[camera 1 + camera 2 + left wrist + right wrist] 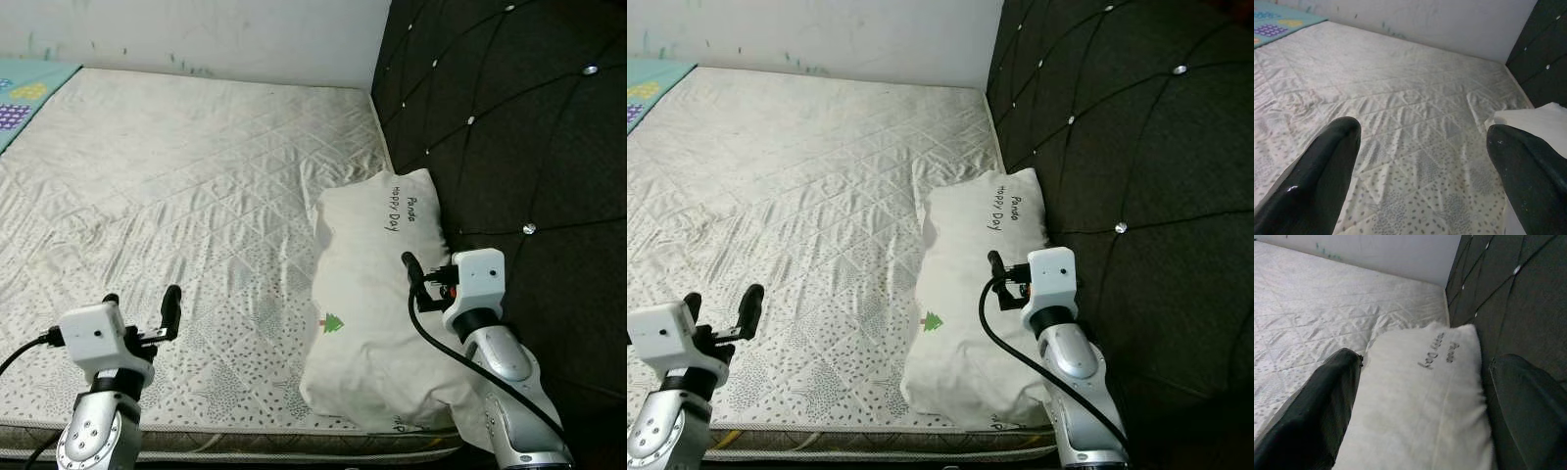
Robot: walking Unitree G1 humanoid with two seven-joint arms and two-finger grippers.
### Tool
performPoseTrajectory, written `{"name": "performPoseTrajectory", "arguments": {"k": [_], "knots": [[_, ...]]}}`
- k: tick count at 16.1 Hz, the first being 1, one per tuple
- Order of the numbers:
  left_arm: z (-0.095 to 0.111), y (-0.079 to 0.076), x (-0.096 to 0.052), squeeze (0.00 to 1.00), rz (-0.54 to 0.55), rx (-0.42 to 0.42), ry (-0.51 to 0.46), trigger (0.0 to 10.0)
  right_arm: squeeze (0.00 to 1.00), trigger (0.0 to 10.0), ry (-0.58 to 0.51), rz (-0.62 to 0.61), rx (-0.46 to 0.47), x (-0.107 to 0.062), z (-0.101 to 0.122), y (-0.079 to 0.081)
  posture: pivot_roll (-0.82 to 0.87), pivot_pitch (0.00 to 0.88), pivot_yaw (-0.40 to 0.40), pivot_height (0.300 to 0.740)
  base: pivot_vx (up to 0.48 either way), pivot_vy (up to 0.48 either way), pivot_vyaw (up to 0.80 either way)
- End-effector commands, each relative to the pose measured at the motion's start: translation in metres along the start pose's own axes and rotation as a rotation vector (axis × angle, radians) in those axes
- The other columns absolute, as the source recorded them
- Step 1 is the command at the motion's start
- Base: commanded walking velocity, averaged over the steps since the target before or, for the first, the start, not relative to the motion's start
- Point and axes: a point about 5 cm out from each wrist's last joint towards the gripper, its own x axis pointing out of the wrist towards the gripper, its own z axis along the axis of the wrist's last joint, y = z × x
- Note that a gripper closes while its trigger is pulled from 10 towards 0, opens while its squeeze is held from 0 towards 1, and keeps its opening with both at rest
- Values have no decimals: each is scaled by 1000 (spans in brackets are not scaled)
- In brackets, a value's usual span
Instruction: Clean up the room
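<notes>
Bare mattress, one pillow against the headboard.

A quilted, speckled mattress (186, 206) lay rumpled under a pale wall (216, 34), a colourful mat (24, 93) at its far left corner. The white pillow (377, 294) lay along the right edge, touching the dark tufted headboard (509, 127). The left claw (142, 318) hovered wide open and empty over the near edge; the right claw (1425, 401), also spread and empty, hung above the pillow.

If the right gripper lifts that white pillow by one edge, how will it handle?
Probably floppy: the pillow looks soft and creased, so it would sag from the right gripper. Likely light for its bulk. It lies flat on the mattress against the headboard, so it won't roll.
</notes>
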Motion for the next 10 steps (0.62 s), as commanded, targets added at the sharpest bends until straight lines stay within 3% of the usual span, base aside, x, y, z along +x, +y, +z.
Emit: {"name": "performPoseTrajectory", "arguments": {"k": [1,3,5,10], "knots": [[0,1,-2,0,-2,3,8,10000,0,10000,2,-6,14,-3,1,-1,0,83,-63,740,0,0,-638],[1,-1,1,0,-5,4,8,10000,0,10000,-8,6,9,-1,3,2,0,83,-63,740,0,0,-675],[2,-1,3,0,-10,6,4,10000,0,10000,-18,4,5,3,5,3,6,80,-65,740,0,0,0],[4,0,6,0,-16,16,-3,10000,0,10000,-25,7,10,8,8,6,7,80,-60,740,0,287,0]]}}
